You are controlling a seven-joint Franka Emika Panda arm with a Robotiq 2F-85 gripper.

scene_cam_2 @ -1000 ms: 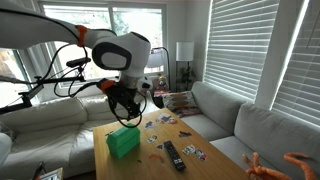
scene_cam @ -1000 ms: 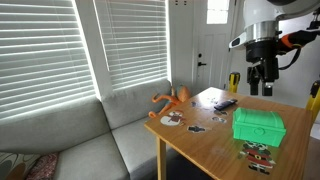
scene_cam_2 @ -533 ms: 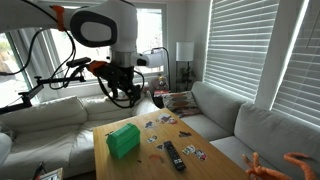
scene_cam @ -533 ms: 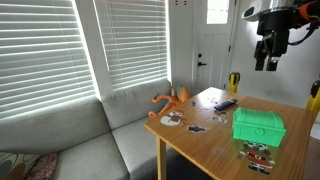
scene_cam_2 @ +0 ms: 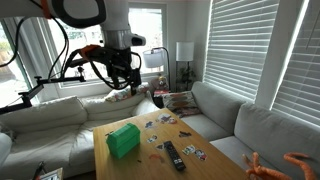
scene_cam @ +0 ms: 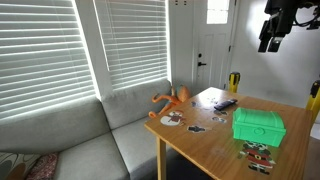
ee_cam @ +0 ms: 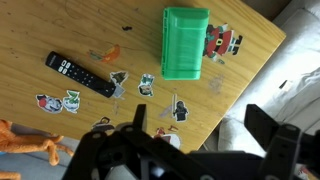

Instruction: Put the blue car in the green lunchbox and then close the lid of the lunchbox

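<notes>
Trouble, judged from an exterior view, would start with the missing toy. The green lunchbox [scene_cam: 259, 126] sits shut at 4 o'clock on the wooden table [scene_cam: 200, 140], and no blue car shows on the tabletop. The gripper [scene_cam: 268, 38] hangs high at 1 o'clock, well above the box, too small here to tell whether it is spread or pinched. If the car is not inside, the lid would have to be raised before anything goes in. A dark remote [scene_cam: 225, 103] and an orange toy [scene_cam: 172, 100] lie near the far edge.

In an exterior view with the arm at 11 o'clock, the gripper [scene_cam_2: 125, 80] hangs well above the lunchbox [scene_cam_2: 123, 140], which sits at 7 o'clock. The box hides the table behind it, so a small car could sit there unseen.

In the wrist view, the gripper [ee_cam: 200, 135] at 6 o'clock has its fingers spread wide with nothing between them. The lunchbox [ee_cam: 185, 42] is at 12 o'clock, lid down, so its inside is hidden. A red-and-white figure [ee_cam: 220, 42] lies just beside it at 1 o'clock, and small flat figures [ee_cam: 146, 85] are scattered at centre. A descent could knock these or shove the light box. The gripper's body covers the table at 6 o'clock, and no car shows.
</notes>
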